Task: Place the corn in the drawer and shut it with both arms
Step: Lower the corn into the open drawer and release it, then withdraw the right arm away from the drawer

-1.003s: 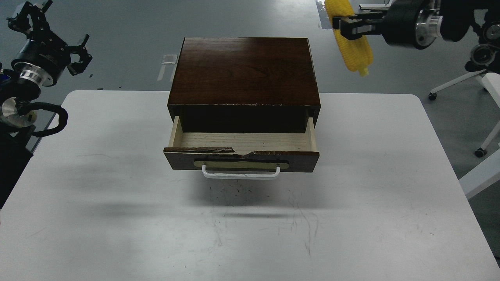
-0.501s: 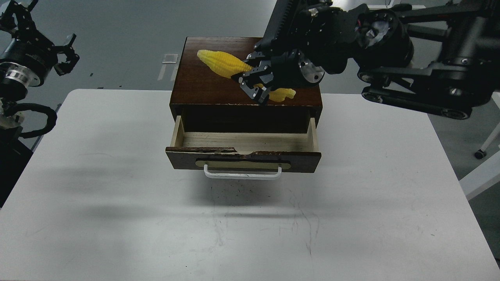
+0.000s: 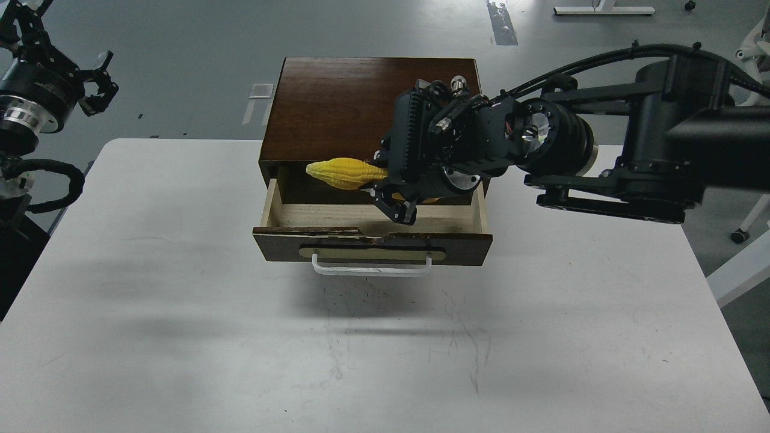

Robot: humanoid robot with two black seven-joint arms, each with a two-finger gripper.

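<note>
The dark brown drawer (image 3: 372, 246) stands pulled open from its cabinet (image 3: 337, 102) at the table's middle, with pale wood inside and a white bar handle (image 3: 371, 268) at the front. My right gripper (image 3: 394, 204) reaches in from the right and is shut on the yellow corn (image 3: 344, 172). The corn lies roughly level, tip pointing left, just above the open drawer's back part. Its right end is hidden behind the gripper. My left gripper (image 3: 96, 87) hangs at the far upper left, off the table, with its fingers apart and nothing in it.
The white table (image 3: 180, 313) bears only the cabinet. A chair base and white legs (image 3: 743, 234) stand beyond the table's right edge. The grey floor lies behind.
My right arm has brought the corn down and toward me, from above the cabinet top to just over the open drawer. The left arm has barely moved.
</note>
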